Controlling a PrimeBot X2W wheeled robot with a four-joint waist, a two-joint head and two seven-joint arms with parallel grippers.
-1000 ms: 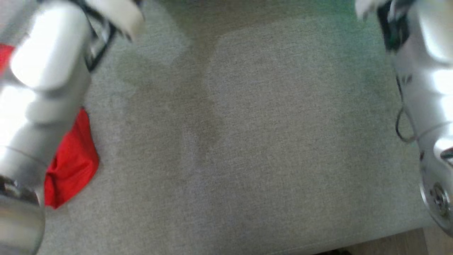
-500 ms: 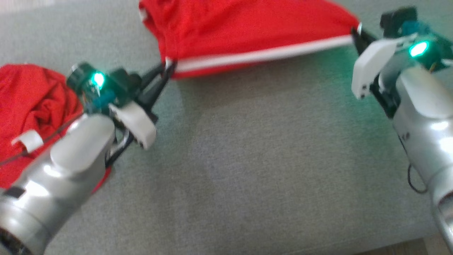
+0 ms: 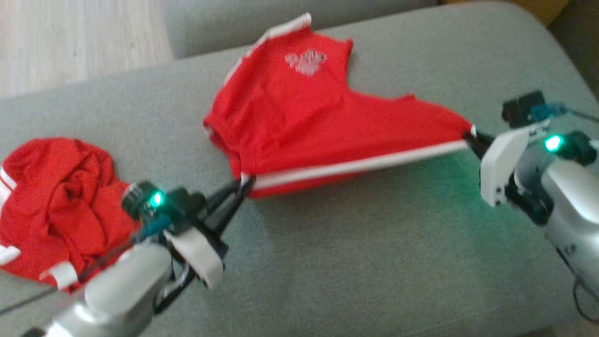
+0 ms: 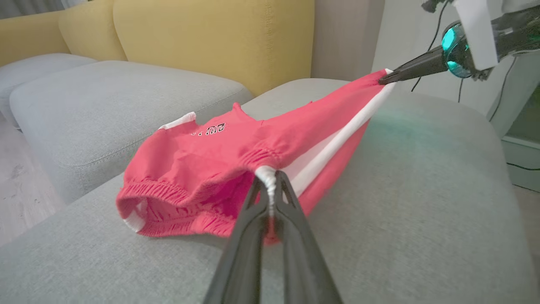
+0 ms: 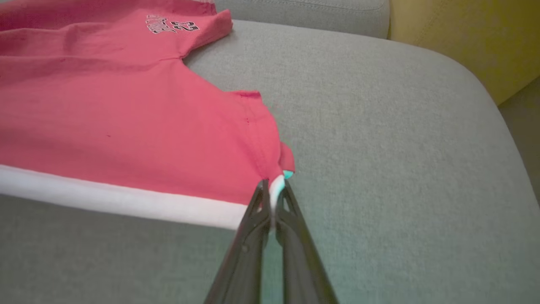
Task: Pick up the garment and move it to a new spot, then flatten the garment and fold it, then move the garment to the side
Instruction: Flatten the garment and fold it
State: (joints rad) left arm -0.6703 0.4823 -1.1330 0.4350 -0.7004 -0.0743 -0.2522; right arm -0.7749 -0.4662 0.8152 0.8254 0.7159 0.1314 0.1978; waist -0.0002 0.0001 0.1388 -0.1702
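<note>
Garment [image 3: 318, 121], pinched by left gripper [image 3: 243, 183], right gripper [image 3: 468, 135]

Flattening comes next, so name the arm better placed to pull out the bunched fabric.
Left, likely: the shorts bunch at the waistband beside the left gripper, shut on the white stripe. Fabric by the right gripper looks smooth and taut.

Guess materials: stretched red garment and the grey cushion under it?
Red garment: probably thin synthetic sports jersey, matte; fine dotted texture, elastic gathered waistband, white trim. Grey cushion: woven upholstery fabric, matte; heathered, grainy weave, soft rounded edges.
</note>
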